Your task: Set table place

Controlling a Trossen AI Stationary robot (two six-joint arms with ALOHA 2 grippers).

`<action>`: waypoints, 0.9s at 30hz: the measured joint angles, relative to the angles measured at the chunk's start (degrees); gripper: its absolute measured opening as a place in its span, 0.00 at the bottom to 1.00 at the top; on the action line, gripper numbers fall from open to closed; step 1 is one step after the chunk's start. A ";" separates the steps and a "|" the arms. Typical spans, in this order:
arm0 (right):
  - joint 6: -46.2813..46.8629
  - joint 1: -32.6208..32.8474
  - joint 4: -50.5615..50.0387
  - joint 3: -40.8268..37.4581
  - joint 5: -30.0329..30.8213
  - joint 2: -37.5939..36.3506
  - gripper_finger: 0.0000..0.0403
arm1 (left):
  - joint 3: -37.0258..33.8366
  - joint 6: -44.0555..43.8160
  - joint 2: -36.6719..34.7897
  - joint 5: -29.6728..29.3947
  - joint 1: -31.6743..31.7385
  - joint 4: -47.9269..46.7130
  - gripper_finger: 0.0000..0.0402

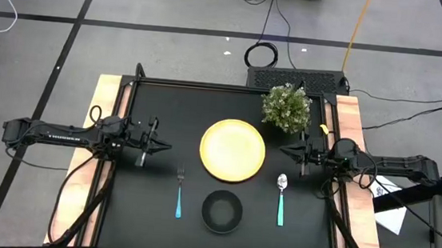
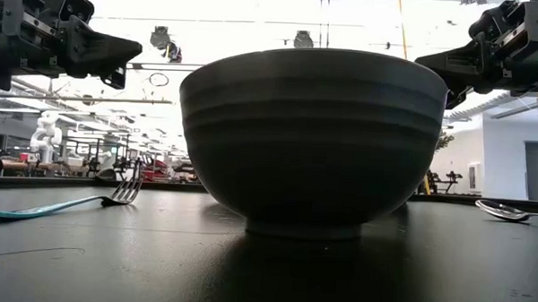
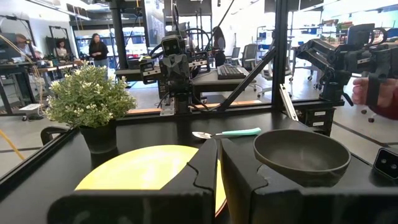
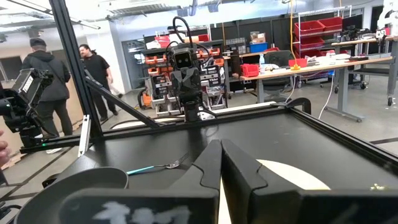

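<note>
The yellow plate [image 1: 233, 150] lies flat at the table's middle, also in the left wrist view [image 3: 143, 171]. The black bowl [image 1: 222, 211] stands upright near the near edge, filling the low view [image 2: 312, 139]. The fork [image 1: 180, 191] lies left of the bowl, the spoon [image 1: 281, 197] right of it, teal handles toward the near edge. My left gripper [image 1: 168, 145] is shut and empty, left of the plate, above the table. My right gripper [image 1: 284, 150] is shut and empty, right of the plate.
A bushy green potted plant [image 1: 287, 107] stands at the far right of the table, behind the plate. Light wooden strips [image 1: 103, 114] run along the table's left and right sides. People stand in the room beyond the table.
</note>
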 joint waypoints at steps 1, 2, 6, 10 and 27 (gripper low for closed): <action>0.02 0.00 0.00 0.01 0.00 0.02 0.00 | 0.01 0.00 0.01 -0.02 0.00 0.02 0.06; 0.01 0.00 0.00 -0.02 0.00 0.02 0.00 | 0.00 0.00 0.00 -0.02 0.01 0.01 0.06; 0.01 0.00 0.01 0.01 0.01 0.00 0.00 | 0.00 -0.11 0.00 0.00 0.02 0.02 0.06; 0.02 0.00 0.02 0.00 0.00 0.01 0.00 | 0.00 -0.13 0.00 0.00 0.02 0.02 0.06; 0.01 0.00 0.01 0.00 -0.01 0.01 0.00 | 0.00 -9.69 0.02 0.00 0.04 0.21 0.06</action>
